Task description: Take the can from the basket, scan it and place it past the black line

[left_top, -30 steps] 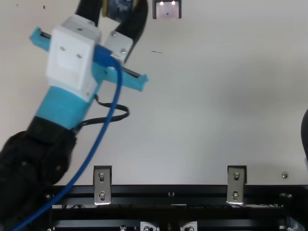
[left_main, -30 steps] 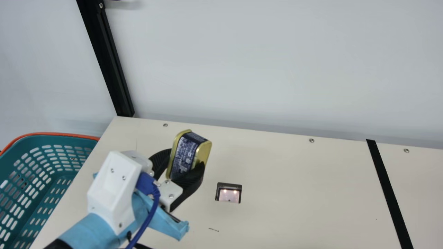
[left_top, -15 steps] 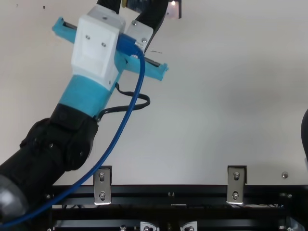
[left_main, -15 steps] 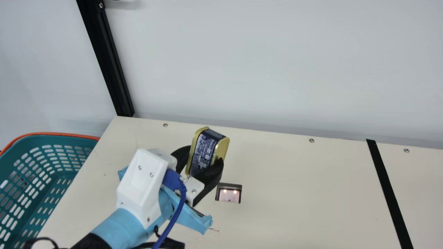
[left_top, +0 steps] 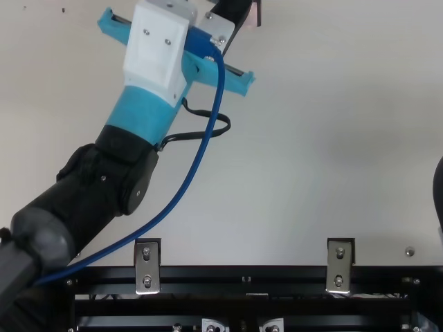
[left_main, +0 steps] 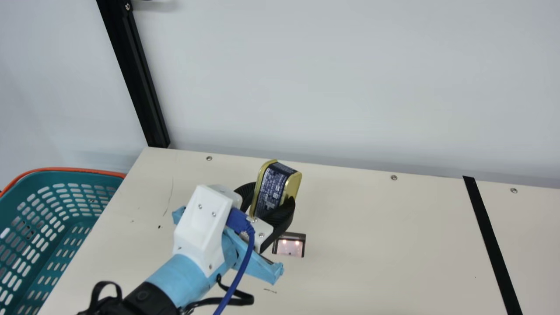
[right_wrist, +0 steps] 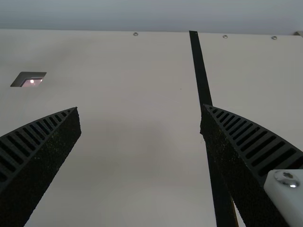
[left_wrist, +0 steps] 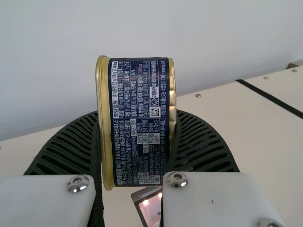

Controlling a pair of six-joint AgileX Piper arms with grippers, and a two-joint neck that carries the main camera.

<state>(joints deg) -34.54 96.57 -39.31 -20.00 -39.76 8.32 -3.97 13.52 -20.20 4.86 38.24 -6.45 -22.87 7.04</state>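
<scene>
The left tool (left_main: 273, 195) clasps the tilted can (left_main: 270, 188) above the tabletop (left_main: 372, 232), near the scanner (left_main: 290, 248); the right tool (left_top: 439, 192), at the top view's edge, is released.

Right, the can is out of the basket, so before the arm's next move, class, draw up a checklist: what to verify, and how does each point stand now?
1. Can between both fingers of the left gripper: ok.
2. Can out of the teal basket: ok, it is up over the table beside it.
3. Scanner window lit: ok, two lights glow in it.
4. Scan registered: cannot tell, nothing visible confirms a reading.
5. Can past the black line: not ok, it is on the scanner's side.
6. Right gripper empty: ok, nothing sits between its spread fingers.
</scene>
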